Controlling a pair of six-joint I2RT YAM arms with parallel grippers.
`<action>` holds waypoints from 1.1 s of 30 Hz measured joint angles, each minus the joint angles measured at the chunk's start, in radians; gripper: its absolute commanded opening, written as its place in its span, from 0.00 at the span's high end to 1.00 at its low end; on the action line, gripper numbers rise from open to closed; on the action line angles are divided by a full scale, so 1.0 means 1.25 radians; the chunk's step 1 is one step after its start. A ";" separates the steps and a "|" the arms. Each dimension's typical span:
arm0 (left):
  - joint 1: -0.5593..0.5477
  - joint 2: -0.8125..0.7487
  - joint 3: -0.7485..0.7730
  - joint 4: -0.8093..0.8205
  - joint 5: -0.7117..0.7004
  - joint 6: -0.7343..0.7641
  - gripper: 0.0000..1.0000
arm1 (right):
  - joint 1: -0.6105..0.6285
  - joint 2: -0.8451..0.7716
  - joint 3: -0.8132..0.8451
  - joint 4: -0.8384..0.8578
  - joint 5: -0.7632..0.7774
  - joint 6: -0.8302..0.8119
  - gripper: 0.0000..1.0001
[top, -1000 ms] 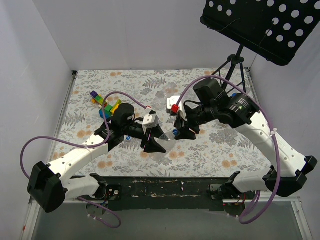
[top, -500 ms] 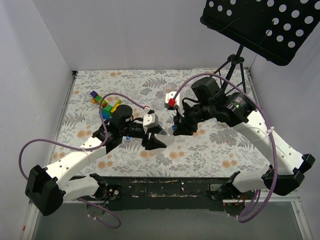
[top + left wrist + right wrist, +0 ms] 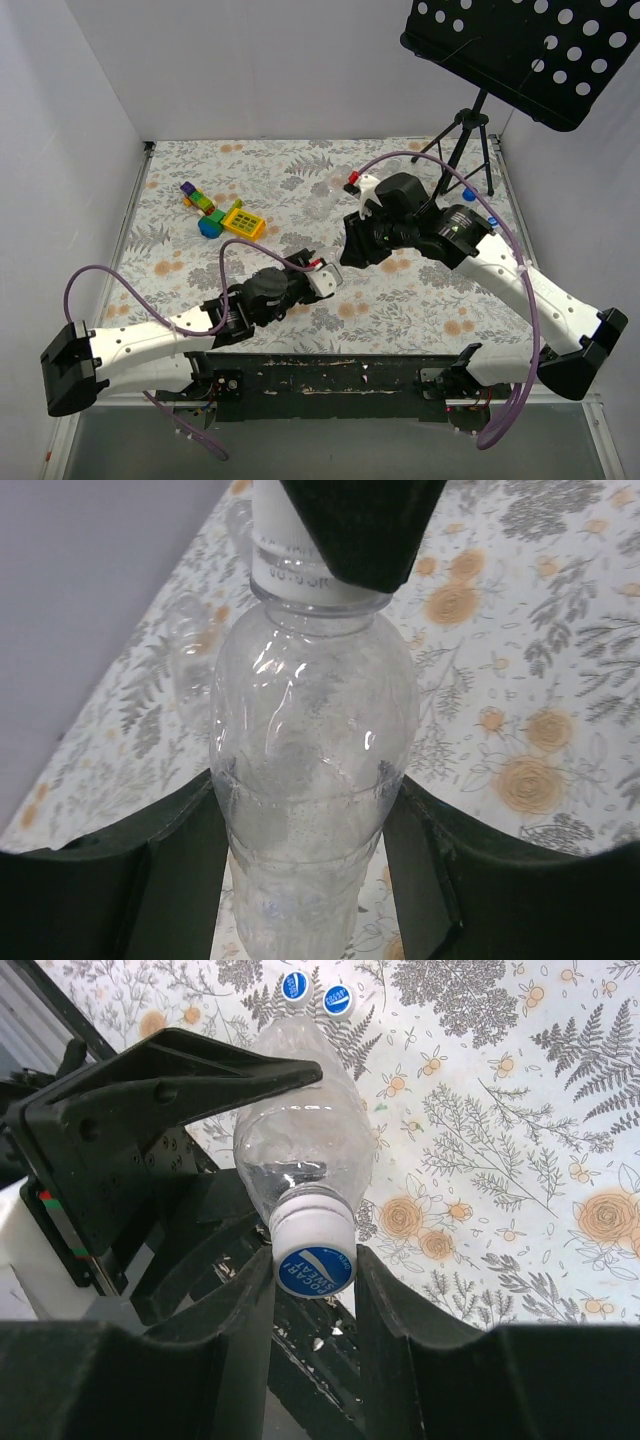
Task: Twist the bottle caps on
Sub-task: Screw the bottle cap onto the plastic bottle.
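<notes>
A small clear bottle (image 3: 310, 730) is gripped round its body by my left gripper (image 3: 305, 825), whose fingers (image 3: 180, 860) press both sides. Its white-sided cap with a blue top (image 3: 315, 1258) sits on the neck, and my right gripper (image 3: 312, 1290) is shut on that cap. The bottle (image 3: 300, 1145) is off the table and tilted between the two grippers. From above, the left gripper (image 3: 325, 272) and right gripper (image 3: 352, 250) meet near the table's middle, and the bottle is mostly hidden there. Two loose blue caps (image 3: 295, 987) (image 3: 337, 1000) lie on the floral cloth.
Colourful toy blocks (image 3: 220, 212) lie at the back left. A black tripod stand (image 3: 465, 130) rises at the back right under a perforated black plate (image 3: 520, 55). White walls close in the left side and the back of the table (image 3: 420, 300).
My left arm has swung down, still holding the bottle. The right gripper has followed to the bottle's neck and shut on the cap.
</notes>
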 measured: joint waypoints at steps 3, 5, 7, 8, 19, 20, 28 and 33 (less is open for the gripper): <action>-0.038 0.007 -0.005 0.039 -0.103 0.043 1.00 | 0.000 -0.016 -0.010 0.027 0.009 0.031 0.62; -0.040 0.006 0.000 0.051 -0.119 0.046 1.00 | 0.000 -0.023 -0.004 0.039 0.008 0.029 0.41; -0.025 0.004 0.016 0.035 -0.087 0.038 0.97 | 0.000 -0.024 0.018 0.036 0.009 0.009 0.29; -0.013 0.003 0.023 0.021 -0.044 0.028 0.96 | 0.000 -0.024 0.034 0.036 0.009 -0.008 0.24; 0.171 0.029 0.135 -0.137 0.538 -0.111 0.96 | 0.000 -0.160 0.104 -0.018 -0.147 -0.351 0.25; 0.182 0.037 0.142 -0.141 0.587 -0.123 0.96 | 0.000 -0.167 0.103 -0.031 -0.167 -0.379 0.25; 0.223 0.098 0.161 -0.154 0.848 -0.198 0.96 | 0.000 -0.157 0.096 -0.103 -0.267 -0.533 0.33; 0.233 0.108 0.161 -0.147 0.923 -0.228 0.97 | 0.000 -0.137 0.096 -0.138 -0.304 -0.586 0.40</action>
